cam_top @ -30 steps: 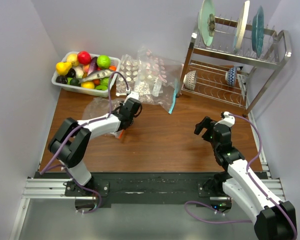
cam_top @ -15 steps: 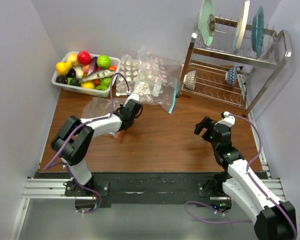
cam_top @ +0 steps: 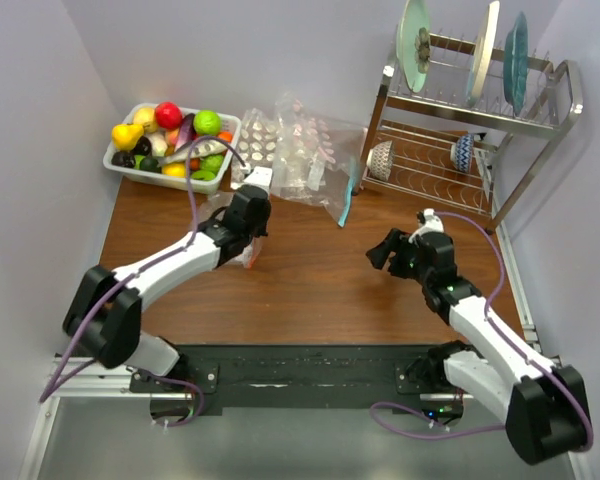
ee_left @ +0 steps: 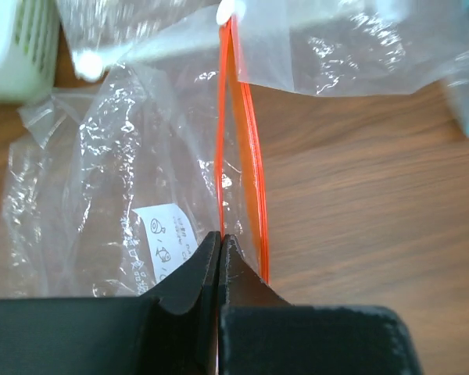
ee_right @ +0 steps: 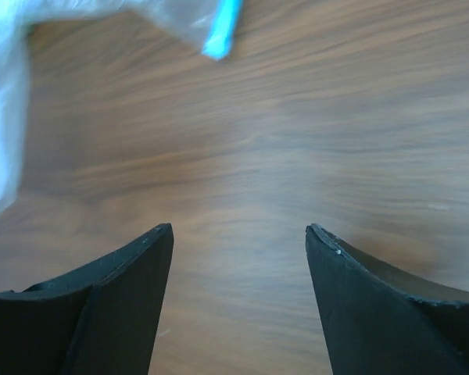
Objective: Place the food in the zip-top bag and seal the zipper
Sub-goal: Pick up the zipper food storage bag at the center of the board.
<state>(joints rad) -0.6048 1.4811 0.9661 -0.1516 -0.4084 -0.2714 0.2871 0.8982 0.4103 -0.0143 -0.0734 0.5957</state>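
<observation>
left tool (ee_left: 220, 238): pinched shut on one orange-red track of the zipper (ee_left: 222, 148), partway along the strip.
right tool (ee_right: 240, 228): fingers apart, nothing between them, just bare tabletop (ee_right: 313, 141) underneath. It hangs well apart from the bag.
zip-top bag (ee_left: 117, 180): held up off the tabletop by the left tool, left of centre, with its mouth running away from the left wrist camera. The second track bows off to the right, so I'd say the mouth is cracked open a little.
food (cam_top: 170, 140): all piled in the white bin (cam_top: 120, 165) in the back-left corner. None is in the bag yet.
step in hand: my guess is opening the mouth, so it's early days.
doing it well: keep the left pinch on that one lip only. Bring the right tool over to the free track and pull the two apart gently. A yank would likely drag the whole light bag along.
left wrist view only: it shows that just one track is clamped, plus a printed label on the bag. From the top camera the arm hides most of this.
top view only: it shows where the bin sits, and the other clear bag (cam_top: 310, 150) with a blue strip (cam_top: 348, 200) near the dish rack (cam_top: 540, 110). Don't grab that one.
right wrist view: it catches only the blue strip's tip and blurry plastic at the edge.
</observation>
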